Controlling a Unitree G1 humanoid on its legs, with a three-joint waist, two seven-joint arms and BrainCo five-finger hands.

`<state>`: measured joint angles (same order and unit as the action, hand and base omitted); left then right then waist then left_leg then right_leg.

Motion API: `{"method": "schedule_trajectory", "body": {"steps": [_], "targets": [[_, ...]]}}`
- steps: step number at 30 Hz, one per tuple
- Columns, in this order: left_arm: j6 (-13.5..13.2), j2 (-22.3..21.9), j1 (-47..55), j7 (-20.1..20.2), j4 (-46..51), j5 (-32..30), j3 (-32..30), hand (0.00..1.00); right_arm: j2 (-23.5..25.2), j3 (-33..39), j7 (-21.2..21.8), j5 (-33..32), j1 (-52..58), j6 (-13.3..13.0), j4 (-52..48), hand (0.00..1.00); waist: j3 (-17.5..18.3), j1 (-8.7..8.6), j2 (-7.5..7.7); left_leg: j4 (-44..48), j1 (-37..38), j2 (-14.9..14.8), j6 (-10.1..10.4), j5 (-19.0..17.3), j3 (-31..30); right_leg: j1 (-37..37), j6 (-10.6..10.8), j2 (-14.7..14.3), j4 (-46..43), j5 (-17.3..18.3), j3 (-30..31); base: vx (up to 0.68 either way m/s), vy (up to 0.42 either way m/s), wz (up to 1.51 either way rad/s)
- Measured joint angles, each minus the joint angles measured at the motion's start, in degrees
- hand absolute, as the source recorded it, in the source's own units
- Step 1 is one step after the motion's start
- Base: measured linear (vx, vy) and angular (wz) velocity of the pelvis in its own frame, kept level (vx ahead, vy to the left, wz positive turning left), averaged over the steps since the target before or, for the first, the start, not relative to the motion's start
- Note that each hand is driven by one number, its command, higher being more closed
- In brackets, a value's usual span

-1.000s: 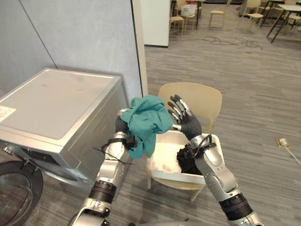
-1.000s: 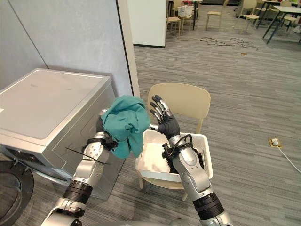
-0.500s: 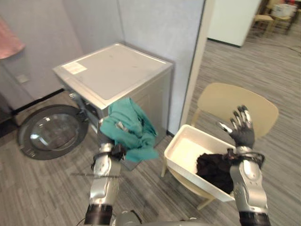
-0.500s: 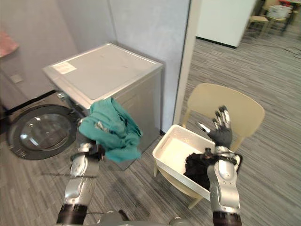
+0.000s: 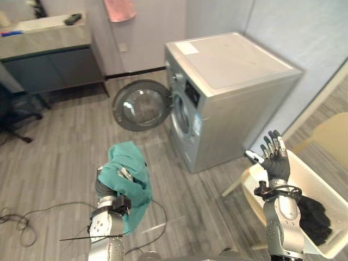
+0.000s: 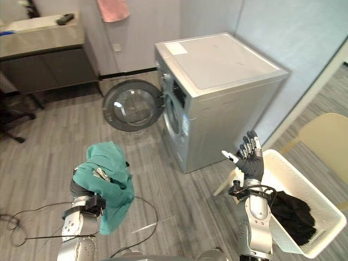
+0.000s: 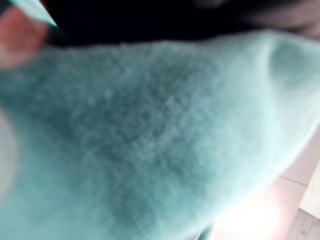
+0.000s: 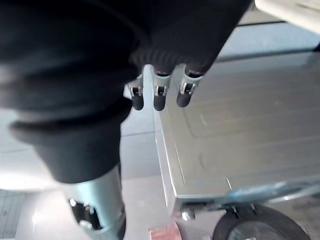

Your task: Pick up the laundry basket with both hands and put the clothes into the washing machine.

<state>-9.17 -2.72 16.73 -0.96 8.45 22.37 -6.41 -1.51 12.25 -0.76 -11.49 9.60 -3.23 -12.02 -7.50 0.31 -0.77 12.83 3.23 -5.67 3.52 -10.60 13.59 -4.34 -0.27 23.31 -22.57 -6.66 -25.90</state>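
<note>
Teal cloth garment (image 5: pixel 130 182) clutched by left hand (image 5: pixel 124 174), not yet in silver-grey front-loading washing machine (image 5: pixel 228 81); right hand (image 5: pixel 274 161) splayed, empty; black garment (image 5: pixel 315 217) in white plastic laundry basket (image 5: pixel 321 182).

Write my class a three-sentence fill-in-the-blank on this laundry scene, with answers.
The left robot hand grips a crumpled teal cloth garment; the right robot hand holds ___.
The round glass door of the silver front-loading washing machine stands ___.
A black garment lies ___ the white plastic laundry basket.
Answers: nothing; open; in.
</note>
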Motion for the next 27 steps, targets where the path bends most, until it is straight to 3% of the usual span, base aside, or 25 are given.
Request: {"method": "schedule_trajectory", "body": {"steps": [1,2,3,5,7,9,10,11,12,13,15,16,18,19,20,21,23,24,25,26,27], "targets": [[-0.03,-0.34,-0.01,0.16,-0.04,-0.46,0.62,1.00,0.45,-0.50,0.21,0.63,0.83,0.28,-0.02,0.00,-0.73,-1.17,-1.01,-0.16,-0.81,0.31,-1.56,0.07,-3.29,-3.06,-1.29,-2.34,-4.65,3.47,11.54,-0.11,0.148,1.37],[-0.03,0.02,-0.11,0.18,-0.07,-0.51,0.65,1.00,0.86,-0.90,0.59,0.75,1.42,0.29,-0.24,0.00,-0.69,-1.78,-0.62,-0.22,-1.66,0.35,-2.08,0.39,-5.41,-3.37,0.10,-5.09,-5.42,7.39,16.27,-0.09,0.001,1.58],[-0.08,0.94,-0.50,0.21,-0.06,-0.51,0.66,1.00,1.52,-1.88,1.10,0.79,2.33,0.27,-0.54,0.00,-0.93,-2.88,0.57,-0.49,-3.31,0.90,-2.59,0.75,-8.60,-3.55,2.24,-11.06,-4.88,12.32,22.54,-0.02,-0.074,1.42],[-0.01,2.02,-0.78,0.57,-0.24,-0.50,1.30,1.00,2.45,-3.19,2.38,0.76,2.46,-0.12,-0.78,0.00,-2.31,-2.66,3.15,0.88,-5.19,2.42,-2.28,0.92,-11.51,-3.80,3.32,-18.33,2.90,14.78,26.87,0.02,-0.105,1.11],[0.93,1.30,-1.22,0.81,-1.46,-0.50,4.11,1.00,2.46,-4.42,3.27,0.59,3.59,-0.26,-0.88,0.00,-3.76,-2.50,1.13,4.23,-7.46,2.54,-1.83,-0.02,-14.80,-2.45,4.37,-19.86,3.43,14.84,28.76,0.05,-0.054,0.67],[1.48,0.85,-2.66,0.90,-1.41,-0.52,6.47,1.00,2.88,-5.89,3.41,0.55,4.55,-0.17,-1.55,0.00,-5.29,-2.99,-0.09,3.66,-7.20,2.83,-1.95,-0.07,-16.96,-6.71,3.62,-20.92,-7.25,15.13,31.22,0.04,-0.081,0.66],[1.48,0.71,-4.77,0.94,-1.62,-0.56,8.44,1.00,3.38,-8.51,3.54,0.39,7.02,0.02,-2.50,0.00,-6.05,-4.30,-0.52,3.38,-6.07,2.87,-1.85,-0.11,-20.06,-11.38,2.57,-24.47,-13.67,18.10,37.35,0.06,-0.172,0.90],[1.39,0.63,-5.58,1.00,-1.60,-0.56,9.18,1.00,3.36,-9.70,3.61,0.30,8.16,0.01,-3.12,0.00,-6.07,-4.58,-0.53,3.46,-5.93,2.85,-1.49,-0.31,-21.17,-11.29,2.93,-25.36,-10.68,18.69,40.07,0.14,-0.251,1.12],[1.31,0.78,-6.88,1.06,-1.38,-0.56,10.31,1.00,3.43,-11.93,3.97,0.25,9.64,0.05,-4.25,0.00,-5.75,-4.58,1.46,3.55,-5.69,3.94,-0.75,-0.76,-22.23,-10.78,4.22,-24.73,-3.68,18.05,42.01,0.16,-0.280,0.91],[1.20,0.66,-7.30,1.13,-1.57,-0.59,11.09,1.00,3.30,-13.90,4.79,0.24,10.07,0.08,-4.86,0.00,-5.71,-4.88,2.30,3.86,-5.19,4.62,0.81,-1.88,-23.72,-10.45,5.20,-23.33,-2.68,14.43,40.16,0.18,-0.273,0.80],[1.26,-0.55,-6.55,1.15,-1.18,-0.67,12.65,1.00,2.31,-15.76,4.97,0.26,10.69,0.10,-5.30,0.00,-4.84,-4.76,1.00,3.62,-4.38,3.17,0.64,-2.34,-24.15,-11.23,3.50,-22.61,-3.36,15.53,34.18,0.23,-0.204,0.36],[1.22,-0.71,-6.40,1.45,-0.99,-0.68,13.47,1.00,2.28,-16.78,5.13,0.27,10.63,0.34,-5.25,0.00,-4.97,-4.21,0.10,7.18,-4.83,1.43,-0.29,-4.96,-23.66,-10.88,2.10,-22.47,-5.65,17.34,30.29,0.30,-0.176,0.31],[1.29,-0.94,-5.62,2.04,-0.91,-0.67,14.06,1.00,2.22,-18.30,5.87,0.39,11.04,0.98,-5.32,0.00,-5.34,-5.67,-1.13,25.60,-10.31,-0.94,0.81,-6.07,-20.58,-8.92,0.08,-24.12,-8.85,21.50,27.54,0.21,-0.139,0.50],[1.45,-1.03,-3.62,2.06,0.39,-0.50,14.44,1.00,0.95,-18.97,5.81,0.95,12.60,1.24,-5.85,0.00,-5.23,-5.79,-2.74,40.25,-16.34,-4.47,3.84,-1.16,-18.70,-6.84,-0.94,-25.96,-10.66,24.17,25.62,0.22,-0.141,0.22],[1.44,-0.98,-2.71,2.04,1.04,-0.47,14.30,1.00,0.42,-19.14,5.75,1.13,13.39,1.36,-5.99,0.00,-5.07,-5.29,-3.21,44.15,-18.01,-6.07,3.13,1.56,-17.62,-6.40,-1.47,-27.03,-11.28,24.97,25.87,0.27,-0.147,-0.25],[1.44,-0.99,-1.08,1.92,2.39,-0.46,13.41,1.00,-0.17,-19.84,5.52,1.49,14.65,1.60,-5.98,0.00,-5.35,-3.87,-4.22,49.53,-19.96,-8.97,1.68,8.02,-15.52,-5.06,-2.70,-28.46,-11.78,26.04,26.56,0.33,-0.117,-0.55],[1.41,-1.06,-0.04,1.65,2.72,-0.48,11.31,1.00,-0.01,-20.08,4.85,1.81,16.06,1.94,-5.97,0.00,-5.11,-2.90,-4.01,53.85,-22.68,-10.89,0.06,19.29,-14.01,-2.91,-3.60,-29.17,-10.37,26.43,28.53,0.36,-0.080,-0.49],[1.42,-1.08,0.50,1.32,2.70,-0.50,10.59,1.00,-0.32,-20.32,4.20,1.92,16.56,2.18,-5.46,0.00,-5.24,-2.17,-3.68,56.90,-25.15,-11.58,0.28,19.02,-13.26,-1.08,-3.85,-29.38,-9.01,26.43,30.03,0.45,-0.060,-0.48],[1.48,-1.07,0.51,0.93,2.66,-0.51,10.63,1.00,-0.91,-19.76,3.48,1.92,16.32,2.48,-4.35,0.00,-5.22,-2.11,-3.68,58.32,-26.57,-11.62,-0.40,12.76,-12.08,0.57,-3.33,-29.38,-7.57,25.98,31.76,0.46,-0.056,-0.51],[1.47,-1.05,0.50,0.96,2.66,-0.47,10.61,1.00,-1.24,-19.71,3.24,1.93,16.11,2.57,-3.77,0.00,-5.21,-2.08,-3.62,57.92,-26.86,-11.82,-1.57,10.48,-11.21,1.52,-3.32,-29.33,-6.62,25.96,32.65,0.39,-0.001,-0.69],[1.46,-0.97,0.50,0.98,2.58,-0.46,10.46,1.00,-1.31,-19.78,3.20,2.13,15.47,2.58,-2.26,0.00,-5.06,-1.78,-3.17,52.94,-27.26,-12.33,-1.93,5.55,-10.28,4.00,-3.21,-29.32,-4.10,25.89,35.43,0.31,0.038,-0.68]]}}
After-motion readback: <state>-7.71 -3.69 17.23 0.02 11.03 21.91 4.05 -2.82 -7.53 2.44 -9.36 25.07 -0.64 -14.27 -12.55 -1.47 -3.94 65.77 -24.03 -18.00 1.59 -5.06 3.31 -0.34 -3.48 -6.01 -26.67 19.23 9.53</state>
